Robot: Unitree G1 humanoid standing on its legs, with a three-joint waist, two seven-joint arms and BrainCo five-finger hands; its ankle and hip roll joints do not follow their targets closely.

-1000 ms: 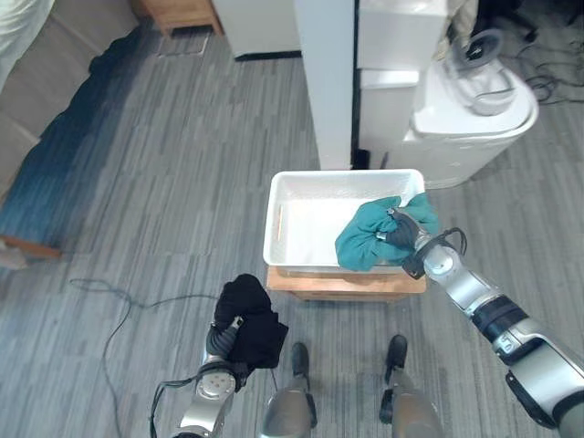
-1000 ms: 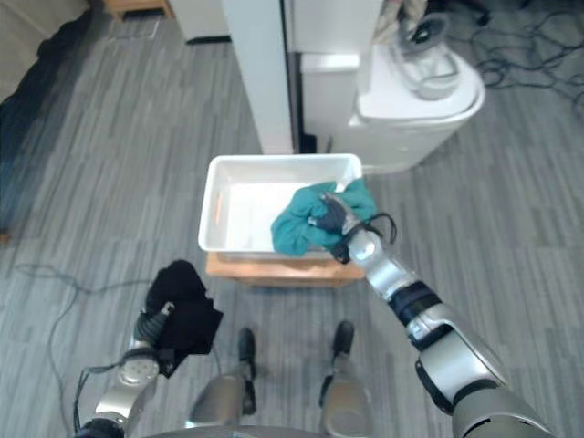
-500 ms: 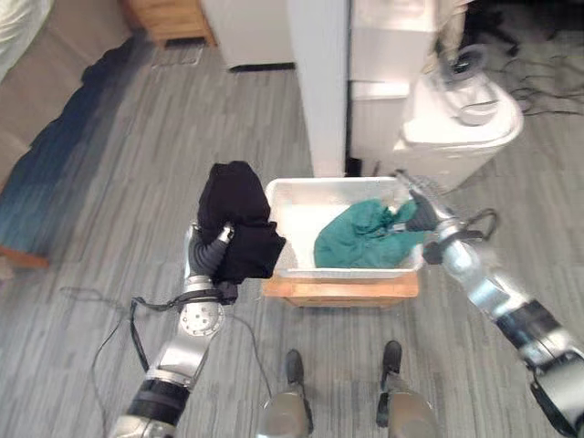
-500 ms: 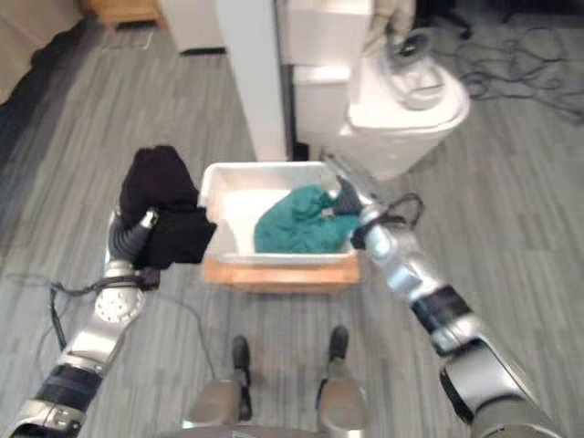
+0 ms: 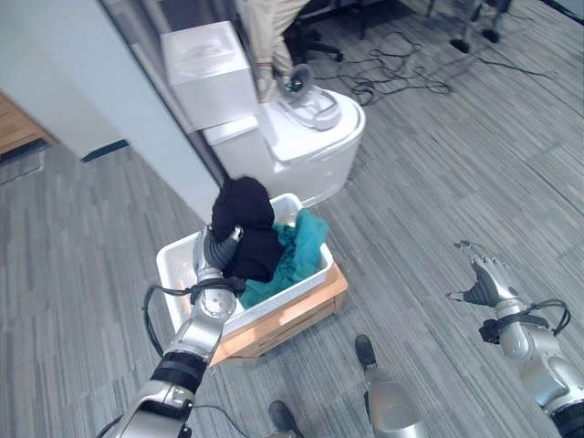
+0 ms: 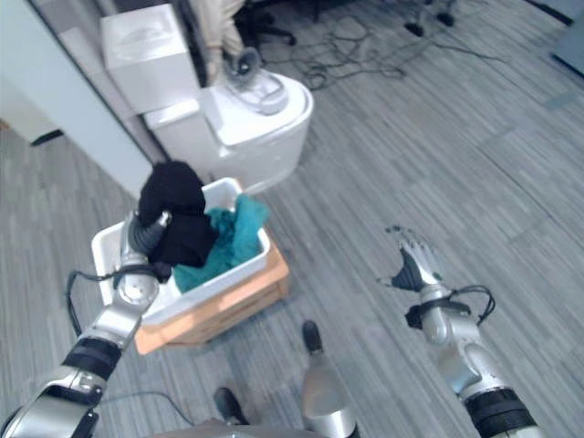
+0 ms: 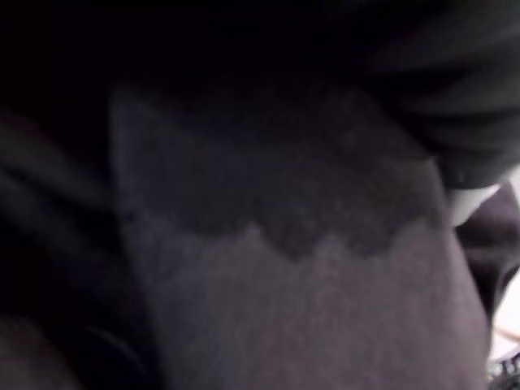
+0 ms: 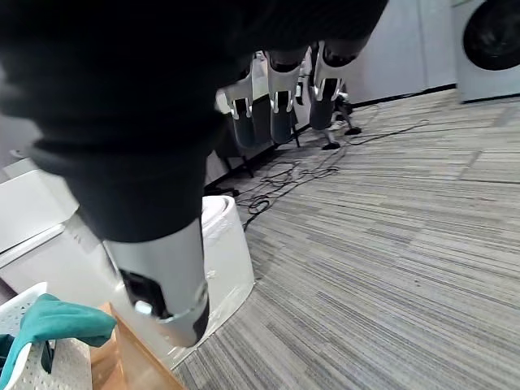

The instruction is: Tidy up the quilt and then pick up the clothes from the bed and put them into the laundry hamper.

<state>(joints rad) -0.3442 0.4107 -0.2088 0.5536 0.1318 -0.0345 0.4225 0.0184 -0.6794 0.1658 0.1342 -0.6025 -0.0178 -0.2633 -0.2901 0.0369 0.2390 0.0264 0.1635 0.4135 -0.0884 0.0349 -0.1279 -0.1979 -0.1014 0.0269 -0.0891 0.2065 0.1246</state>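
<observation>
A white laundry hamper (image 5: 174, 265) stands on a low wooden stand (image 5: 297, 308). A teal garment (image 5: 297, 248) lies inside it, spilling toward the far corner. My left hand (image 5: 219, 251) is raised over the hamper's middle with a black garment (image 5: 245, 224) bunched over it; the left wrist view has black cloth (image 7: 260, 195) right up against it. My right hand (image 5: 484, 279) hovers over the floor well to the right of the hamper, open and holding nothing, its fingers (image 8: 276, 114) straight. The teal garment (image 8: 49, 321) lies off to its side.
A round white appliance (image 5: 310, 137) and a white box-shaped unit (image 5: 205, 73) stand just behind the hamper. A person in beige trousers (image 5: 265, 27) stands by them. Cables (image 5: 401, 78) trail on the grey floor farther back. A pale wall panel (image 5: 82, 73) rises at the left.
The camera has swung round. My left hand has carried the black garment from beside the hamper to above it. My right hand has left the teal garment and drawn away to the right.
</observation>
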